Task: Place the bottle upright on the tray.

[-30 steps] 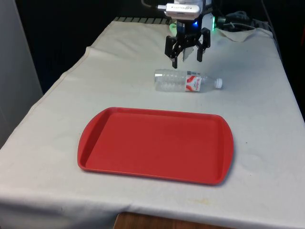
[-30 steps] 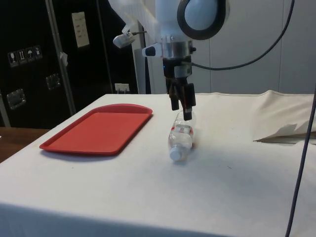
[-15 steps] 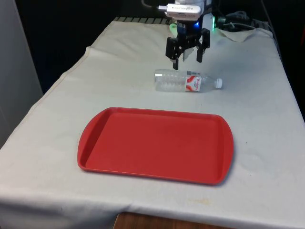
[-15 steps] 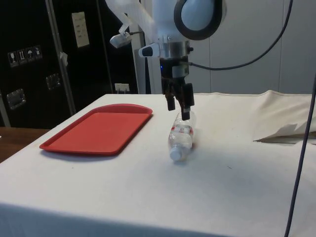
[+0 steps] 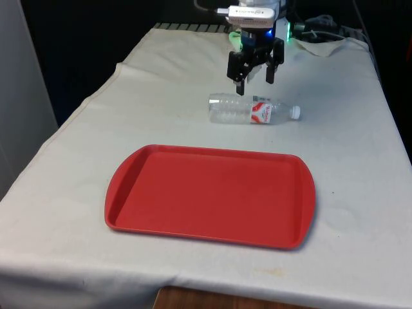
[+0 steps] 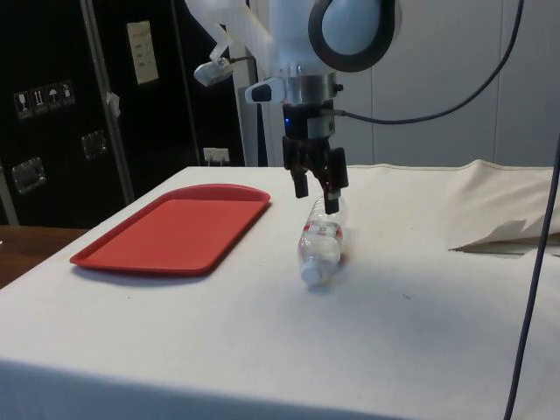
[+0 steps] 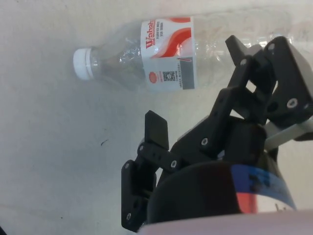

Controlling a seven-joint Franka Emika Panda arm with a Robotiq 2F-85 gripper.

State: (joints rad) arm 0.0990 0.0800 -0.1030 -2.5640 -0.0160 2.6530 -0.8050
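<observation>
Clear bottle [image 5: 252,109] lying on its side on the tabletop [image 5: 360,154], just beyond the red tray's [image 5: 210,195] far edge, white cap [image 7: 83,63] pointing to the front view's right. Tool [image 5: 255,80] hanging above the bottle, spread wide, gripping nothing.

Bare cloth rings the lying bottle [image 5: 252,109]; tray [image 5: 129,187] well apart, unoccupied.

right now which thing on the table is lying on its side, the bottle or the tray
The clear bottle: it lies on its side on the cloth, white cap toward the front view's right, under the open gripper. The red tray sits flat and empty, nearer the camera.
</observation>
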